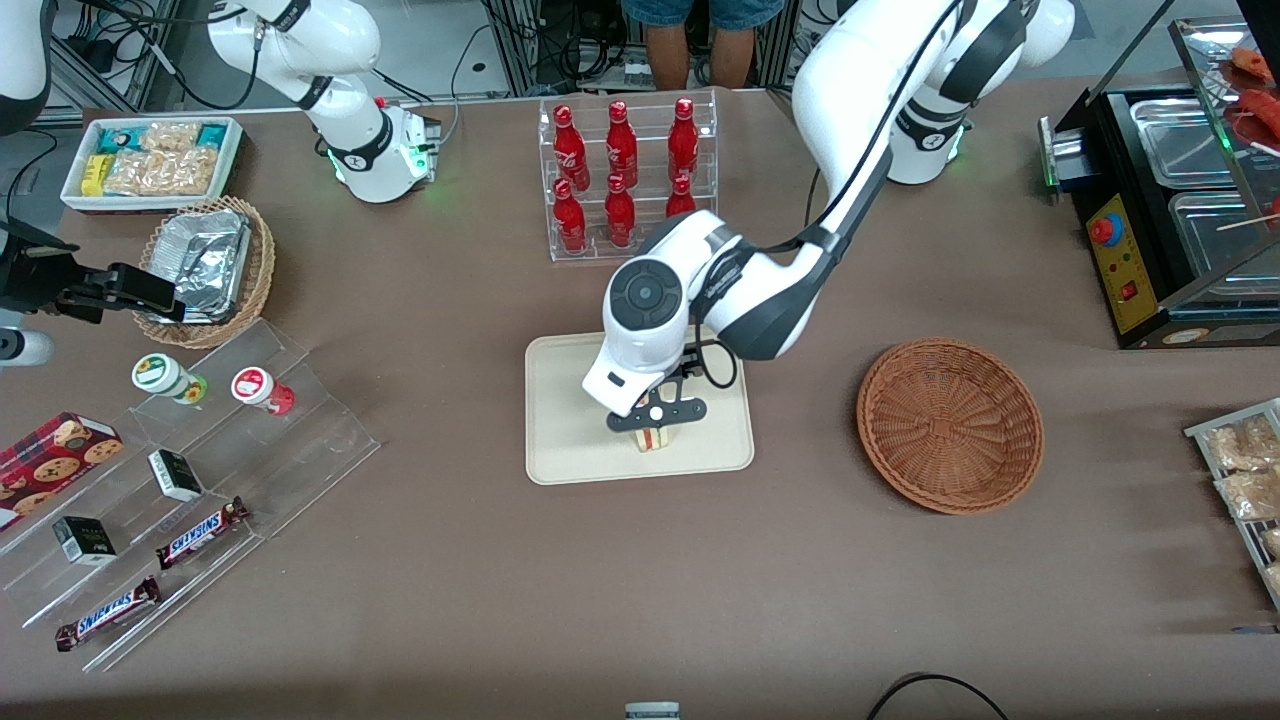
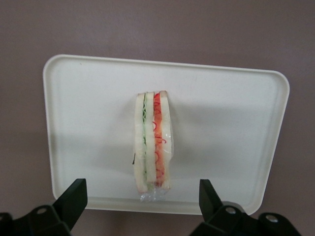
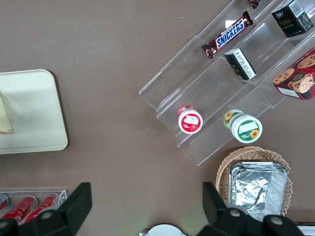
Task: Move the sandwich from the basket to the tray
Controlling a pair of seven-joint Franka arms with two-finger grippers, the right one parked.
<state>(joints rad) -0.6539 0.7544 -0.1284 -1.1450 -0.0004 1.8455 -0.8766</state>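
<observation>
The sandwich (image 1: 655, 438) is seen standing on its edge on the tray (image 1: 560, 400), near the tray's middle, with its red, white and green filling layers (image 2: 153, 142) shown to the wrist camera. The end effector (image 1: 656, 415) is moving well above it, its fingers (image 2: 73, 197) spread wide apart on either side of the sandwich and touching nothing. The basket (image 1: 950, 425) is found empty on the counter (image 1: 450, 560), beside the tray toward the working arm's end. Farther from the front camera, a clear rack of red bottles (image 1: 625, 175) is seen.
</observation>
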